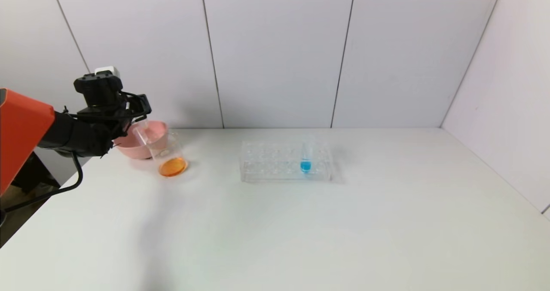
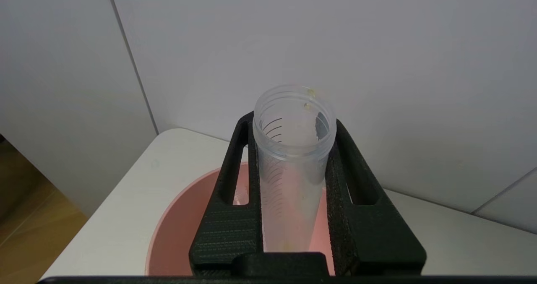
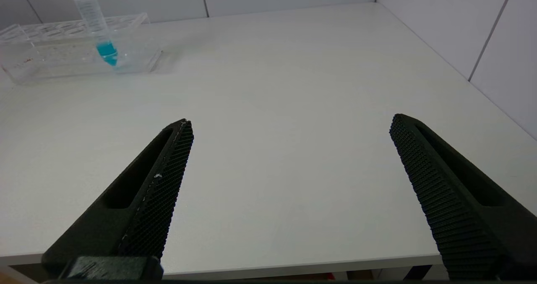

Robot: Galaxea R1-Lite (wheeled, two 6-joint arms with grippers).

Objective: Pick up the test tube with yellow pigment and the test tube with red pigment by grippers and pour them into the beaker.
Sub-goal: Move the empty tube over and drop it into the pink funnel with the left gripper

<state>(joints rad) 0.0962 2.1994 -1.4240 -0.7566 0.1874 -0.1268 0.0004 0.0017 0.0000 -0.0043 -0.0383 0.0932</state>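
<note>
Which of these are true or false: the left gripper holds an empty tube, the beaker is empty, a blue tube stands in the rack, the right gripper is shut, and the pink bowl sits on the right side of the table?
1. The left gripper holds an emptied tube. True; only faint residue shows inside.
2. The beaker is empty. False; orange liquid sits at its bottom.
3. A tube with blue liquid stands in the clear rack. True.
4. The right gripper is shut. False; its fingers are wide apart above the table, holding nothing.
5. The pink bowl sits on the table's right side. False; it is at the far left, behind the beaker.
</note>
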